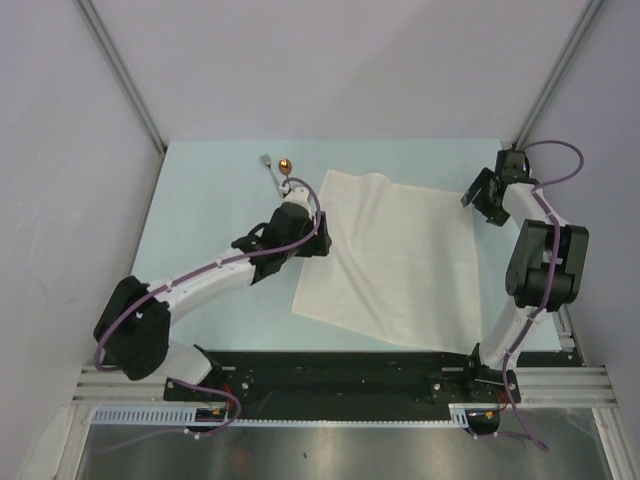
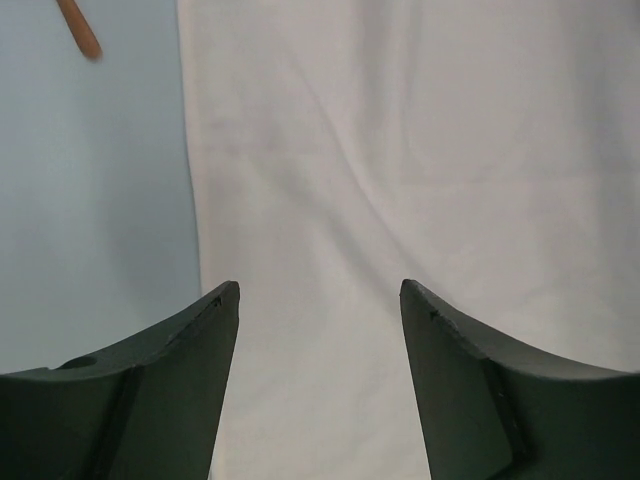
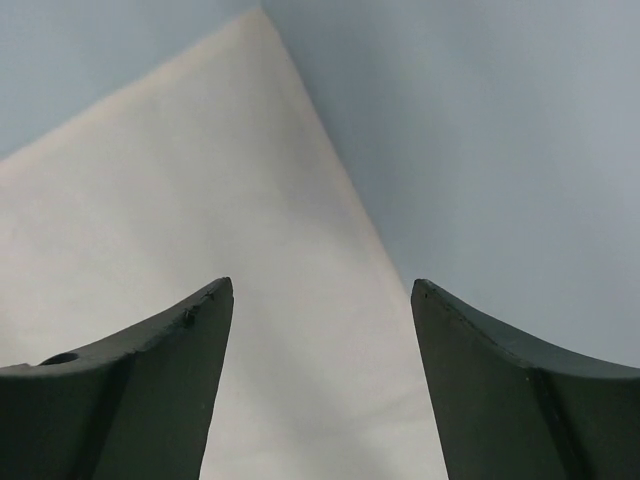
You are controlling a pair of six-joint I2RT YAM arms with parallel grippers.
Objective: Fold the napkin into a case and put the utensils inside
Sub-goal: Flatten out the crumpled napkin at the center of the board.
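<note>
A plain, unpatterned cream napkin (image 1: 395,260) on a pale blue table (image 1: 210,200). Near the far edge, a silver fork (image 1: 268,160) and a spoon (image 1: 286,164) with a copper-orange bowl. The arms (image 1: 215,272) are white and black, with purple cables (image 1: 560,150).

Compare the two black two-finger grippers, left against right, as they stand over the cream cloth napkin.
The left gripper hangs above the cream cloth napkin's left edge; the right gripper above its right edge, near the far corner. A copper-coloured utensil handle lies near the left gripper; none shows by the right. Both are open and hold nothing.
</note>
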